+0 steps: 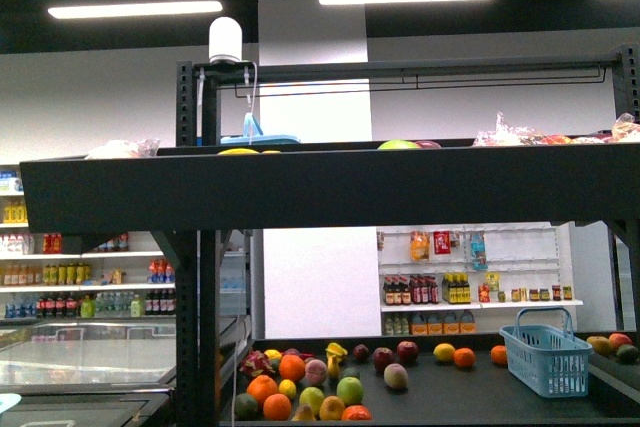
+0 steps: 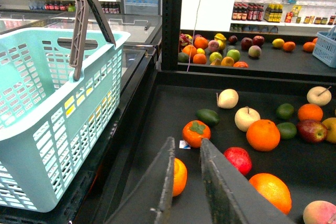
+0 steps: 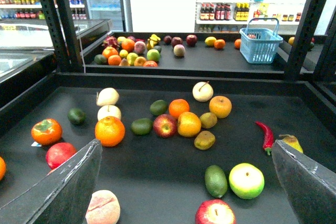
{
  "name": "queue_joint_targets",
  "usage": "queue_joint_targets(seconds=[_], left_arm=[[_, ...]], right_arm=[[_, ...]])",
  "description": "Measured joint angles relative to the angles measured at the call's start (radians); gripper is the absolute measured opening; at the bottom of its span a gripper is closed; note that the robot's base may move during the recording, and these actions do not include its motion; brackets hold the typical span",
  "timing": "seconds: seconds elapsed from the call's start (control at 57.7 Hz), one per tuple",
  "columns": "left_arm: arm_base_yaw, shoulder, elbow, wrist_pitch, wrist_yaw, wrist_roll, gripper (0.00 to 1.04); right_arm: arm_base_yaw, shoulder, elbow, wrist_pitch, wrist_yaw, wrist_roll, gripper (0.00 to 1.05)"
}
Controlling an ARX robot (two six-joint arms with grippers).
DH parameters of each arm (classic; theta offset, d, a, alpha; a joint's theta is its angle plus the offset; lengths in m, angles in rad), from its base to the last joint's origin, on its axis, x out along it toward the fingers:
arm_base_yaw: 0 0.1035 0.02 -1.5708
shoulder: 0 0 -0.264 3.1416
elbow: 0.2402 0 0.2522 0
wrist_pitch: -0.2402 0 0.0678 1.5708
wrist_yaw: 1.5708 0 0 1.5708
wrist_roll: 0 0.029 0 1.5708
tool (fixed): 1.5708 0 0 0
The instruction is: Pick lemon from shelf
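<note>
The shelf (image 3: 157, 177) is black metal with flat matte tiers and perforated posts. What looks like the lemon (image 3: 189, 124), glossy yellow and rounded, lies mid-tier beside an orange, well beyond the right tool (image 3: 186, 182), whose flat grey plates stand wide apart. The left tool (image 2: 187, 182) is narrowly parted over an orange (image 2: 179, 177). The left wrist view shows the perforated turquoise basket (image 2: 47, 129).
</note>
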Motion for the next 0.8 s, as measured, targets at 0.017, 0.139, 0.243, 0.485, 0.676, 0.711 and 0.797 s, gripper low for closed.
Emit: queue_joint_targets(seconds=[0.017,0.139,0.243,0.485,0.676,0.711,0.797], left_arm=[[0.000,0.000,0.000,0.000,0.000,0.000,0.38],[0.000,0.000,0.000,0.000,0.000,0.000,0.63],[0.000,0.000,0.000,0.000,0.000,0.000,0.81],[0.000,0.000,0.000,0.000,0.000,0.002,0.97],[0.000,0.000,0.000,0.000,0.000,0.002,0.97],[0.000,0.000,0.000,0.000,0.000,0.002,0.97],[0.000,0.000,0.000,0.000,0.000,0.002,0.97]], right_arm=[[0.000,0.000,0.000,0.000,0.000,0.000,0.97],[0.000,0.000,0.000,0.000,0.000,0.000,0.97],[0.000,0.000,0.000,0.000,0.000,0.000,0.97],[0.000,0.000,0.000,0.000,0.000,0.000,0.97],[0.000,0.000,0.000,0.000,0.000,0.000,0.97],[0.000,0.000,0.000,0.000,0.000,0.000,0.97],[0.000,0.000,0.000,0.000,0.000,0.000,0.97]])
